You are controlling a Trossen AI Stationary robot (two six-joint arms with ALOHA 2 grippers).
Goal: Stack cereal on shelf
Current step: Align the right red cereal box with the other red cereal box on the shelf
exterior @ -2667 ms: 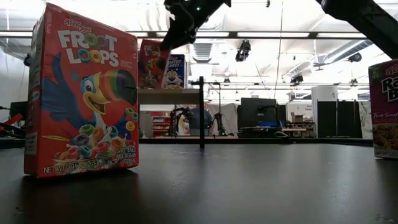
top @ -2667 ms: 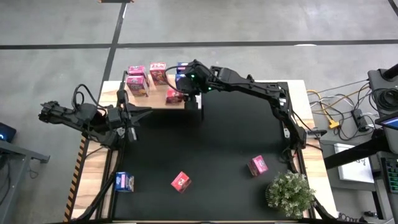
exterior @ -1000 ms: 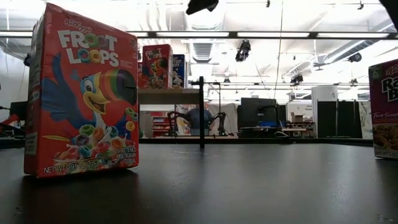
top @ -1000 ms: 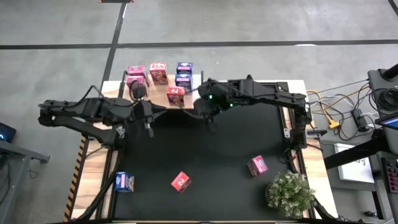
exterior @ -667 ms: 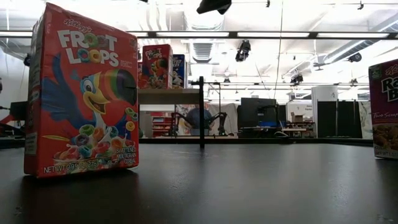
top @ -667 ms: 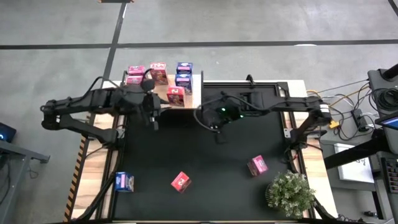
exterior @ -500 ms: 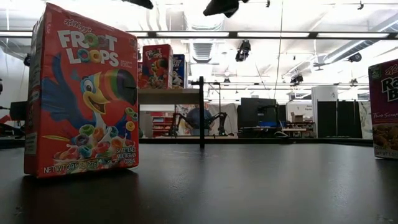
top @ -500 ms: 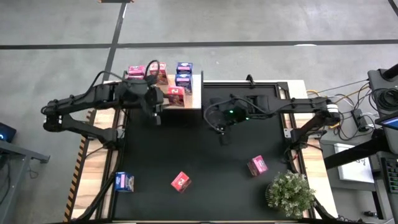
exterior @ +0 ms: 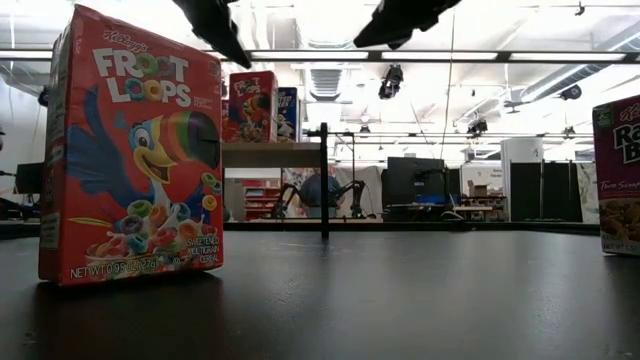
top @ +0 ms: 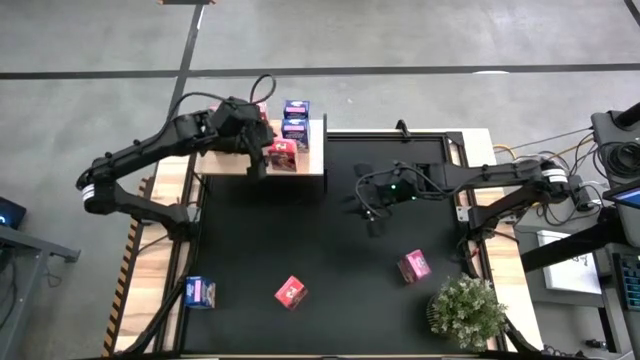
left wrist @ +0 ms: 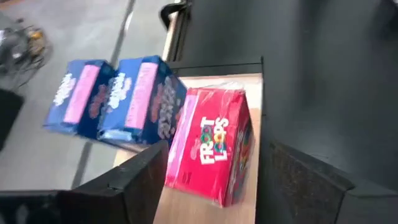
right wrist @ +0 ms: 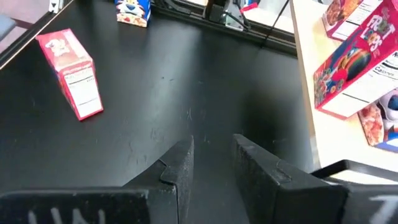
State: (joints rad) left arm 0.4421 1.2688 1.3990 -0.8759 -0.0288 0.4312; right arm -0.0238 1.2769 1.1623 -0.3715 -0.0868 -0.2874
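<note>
Low view: big red cereal box (exterior: 130, 150) standing on the table near its left edge reads "Kellogg's" small at top, "FROOT LOOPS" in large white letters, "SWEETENED MULTIGRAIN CEREAL" at lower right; net-weight line at bottom too small to read. Purple box (exterior: 620, 170) cut off at the table's right edge shows "Ra" and "B", rest out of frame. Left wrist view: red box standing on the shelf (left wrist: 214, 146) reads "FROOT LOOPS" on its top panel. Two blue boxes (left wrist: 118, 99) next to it carry print, illegible. Right wrist view: red box at the shelf edge (right wrist: 357, 59) shows "LOOPS" partly. Other boxes' print unreadable.
</note>
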